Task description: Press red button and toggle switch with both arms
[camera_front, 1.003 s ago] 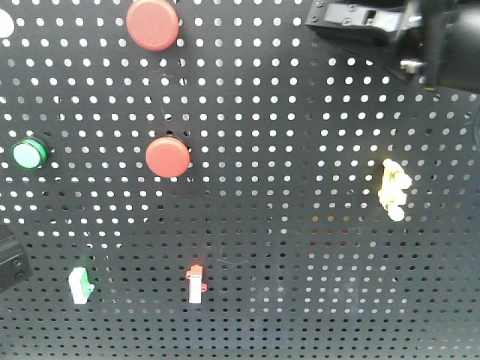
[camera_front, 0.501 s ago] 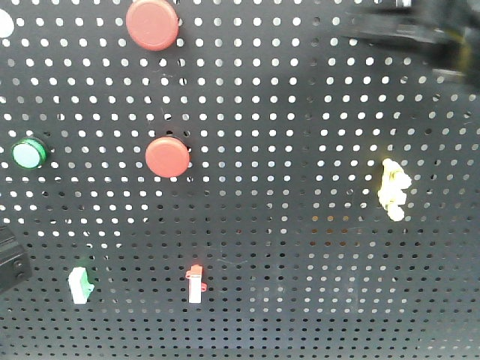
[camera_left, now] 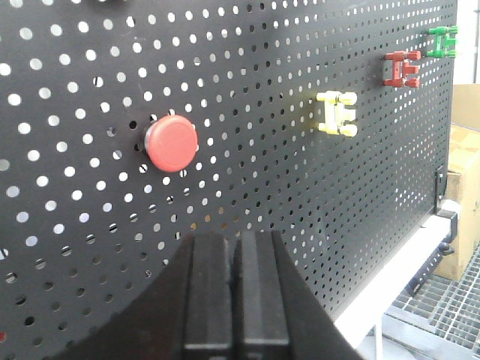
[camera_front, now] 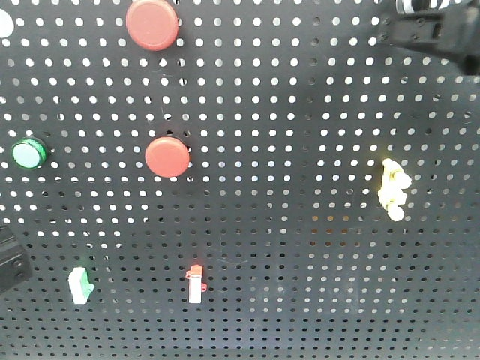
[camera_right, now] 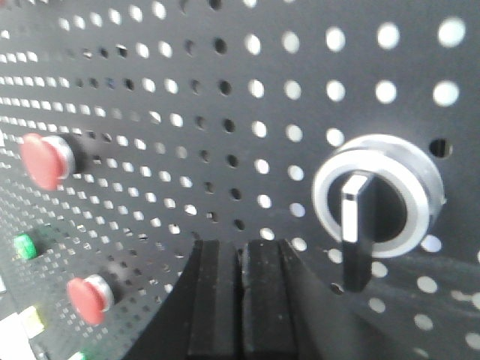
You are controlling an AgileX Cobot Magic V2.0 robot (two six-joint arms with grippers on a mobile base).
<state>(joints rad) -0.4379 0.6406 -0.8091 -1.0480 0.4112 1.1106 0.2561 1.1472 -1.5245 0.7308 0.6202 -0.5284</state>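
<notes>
Front view: right arm (camera_front: 441,31) has pulled up and right over the last second and is now a sliver in the top corner. It's presumably heading for the toggle, which is only partly in this frame. Left arm (camera_front: 7,264) is a stub at the left edge, roughly where it was. Board (camera_front: 300,247) carries the upper red button (camera_front: 152,22) and lower red button (camera_front: 167,156), both untouched. Left wrist: left gripper (camera_left: 236,300) is pinched together with nothing in it. It sits below and right of a red button (camera_left: 171,142) with a clear gap; probably the lower one, can't confirm from this angle. Right wrist: right gripper (camera_right: 241,300) is also closed flat and empty. The toggle (camera_right: 360,217) is just up and right of the tips, pointer hanging down, no contact. My read: right side is nearly lined up, left side is further off, and neither the press nor the flip is done.
</notes>
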